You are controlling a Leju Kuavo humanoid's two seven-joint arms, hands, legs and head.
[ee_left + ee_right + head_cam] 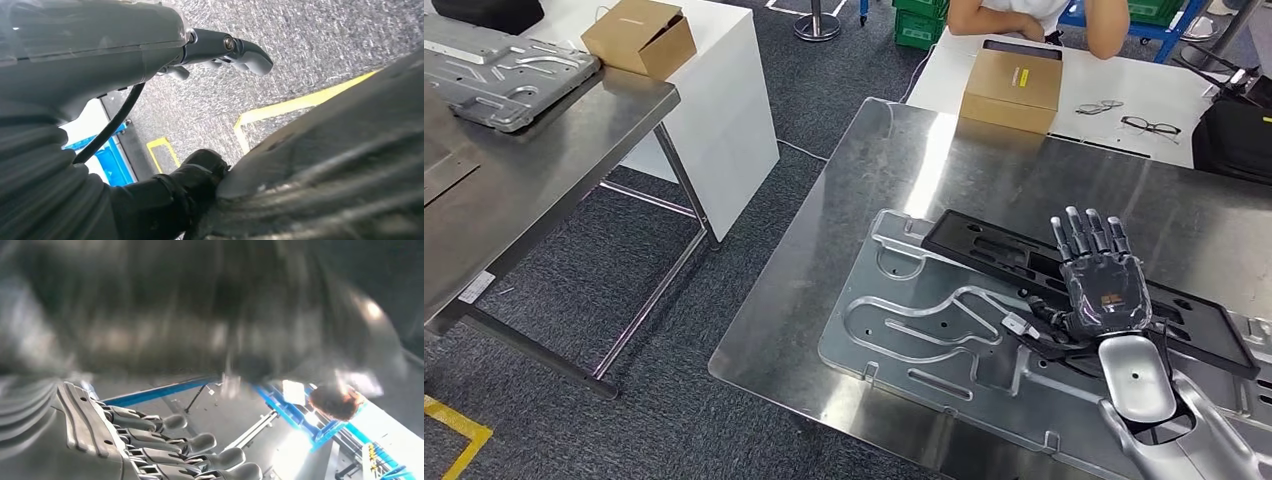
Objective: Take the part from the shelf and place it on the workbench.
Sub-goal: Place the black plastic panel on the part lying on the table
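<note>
The part, a large silver stamped plate (944,330), lies flat on the steel workbench (1024,170). A flat black frame (1004,250) lies across its far side. My right hand (1104,285) hovers just over both, palm down with fingers straight and spread, holding nothing. In the right wrist view these fingers (200,455) stretch out beside a blurred shiny metal surface. My left hand (220,52) hangs over the grey carpet; its thumb sticks out and nothing is in it.
A second steel table (554,150) at the left carries another silver plate (494,70). Cardboard boxes (639,35) (1012,88), two pairs of glasses (1149,126) and a black bag (1234,135) sit on white tables behind. A person (1024,15) sits at the back. Yellow floor tape (300,102).
</note>
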